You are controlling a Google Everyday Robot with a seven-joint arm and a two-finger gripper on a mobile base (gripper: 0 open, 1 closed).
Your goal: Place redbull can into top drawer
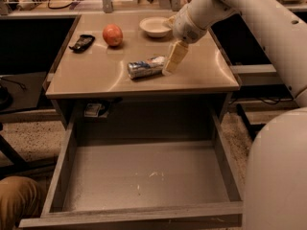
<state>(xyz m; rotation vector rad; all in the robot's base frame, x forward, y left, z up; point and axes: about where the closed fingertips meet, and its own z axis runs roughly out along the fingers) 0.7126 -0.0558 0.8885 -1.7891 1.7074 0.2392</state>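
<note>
Robot hand [171, 67] points down at the desk [91, 73], tip right at the R end of the redbull can [145, 67]; it's open, not grasping. The can lies on its side near the desk's front edge, w/ 1 apple [112, 35], 1 white bowl [154, 27] and a black object [81, 42] behind it. Top drawer [144, 176] stands open below, can not yet inside. Risk: the round can may roll from a nudge or off-centre pinch, poss. off the edge, missing the drawer.
</note>
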